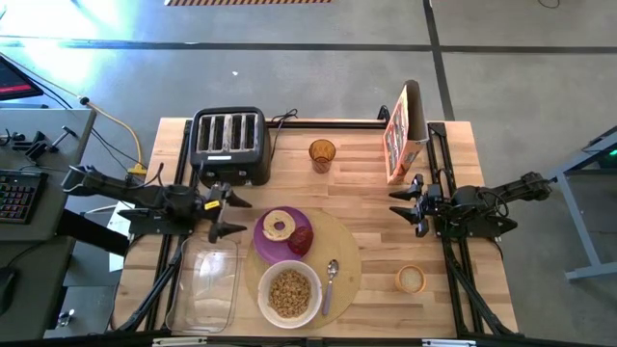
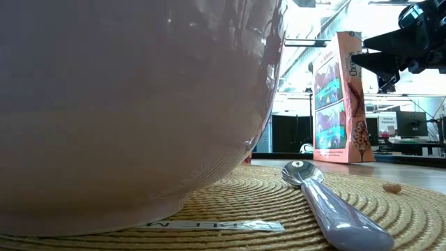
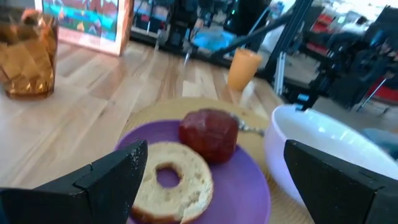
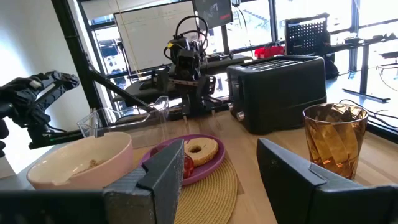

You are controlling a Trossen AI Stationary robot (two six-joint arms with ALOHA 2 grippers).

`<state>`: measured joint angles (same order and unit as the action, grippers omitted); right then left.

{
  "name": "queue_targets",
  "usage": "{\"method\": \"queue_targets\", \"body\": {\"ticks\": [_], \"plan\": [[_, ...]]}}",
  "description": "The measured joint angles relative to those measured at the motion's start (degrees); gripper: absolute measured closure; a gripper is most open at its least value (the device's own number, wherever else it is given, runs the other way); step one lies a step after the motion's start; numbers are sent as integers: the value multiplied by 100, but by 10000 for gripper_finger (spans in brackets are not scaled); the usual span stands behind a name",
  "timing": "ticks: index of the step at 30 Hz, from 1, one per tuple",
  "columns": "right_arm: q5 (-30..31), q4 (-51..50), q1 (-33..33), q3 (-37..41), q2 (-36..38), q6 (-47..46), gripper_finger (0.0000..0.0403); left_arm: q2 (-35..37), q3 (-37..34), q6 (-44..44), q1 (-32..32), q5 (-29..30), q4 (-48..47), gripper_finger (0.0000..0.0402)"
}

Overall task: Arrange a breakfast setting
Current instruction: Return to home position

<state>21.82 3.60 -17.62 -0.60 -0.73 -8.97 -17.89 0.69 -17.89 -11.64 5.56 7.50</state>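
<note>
A round tan placemat (image 1: 342,253) lies at the table's near middle. On it sit a small purple plate (image 1: 269,246) with a toasted bagel ring (image 1: 280,226) and a dark red food piece (image 1: 301,239), a white bowl (image 1: 289,293) of brown cereal, and a metal spoon (image 1: 330,283). My left gripper (image 1: 231,214) is open, left of the plate, touching nothing; the plate fills its wrist view (image 3: 205,180). My right gripper (image 1: 403,206) is open and empty at the table's right.
A black toaster (image 1: 229,145) stands at the far left, an amber glass (image 1: 322,154) at the far middle, a cereal box (image 1: 405,133) at the far right. A clear plastic container (image 1: 205,287) lies near left. A small orange cup (image 1: 411,280) stands near right.
</note>
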Motion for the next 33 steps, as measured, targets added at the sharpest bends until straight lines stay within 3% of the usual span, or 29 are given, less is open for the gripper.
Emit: {"method": "queue_targets", "body": {"ticks": [8,22,33], "plan": [[-31,-1,78,0,0,1,214,661,0,1,0,0,3,35],[-20,2,1124,0,0,0,214,1314,0,3,16,-3,-4,35],[-15,2,1462,0,0,0,214,1768,9,4,354,-2,21,35]]}}
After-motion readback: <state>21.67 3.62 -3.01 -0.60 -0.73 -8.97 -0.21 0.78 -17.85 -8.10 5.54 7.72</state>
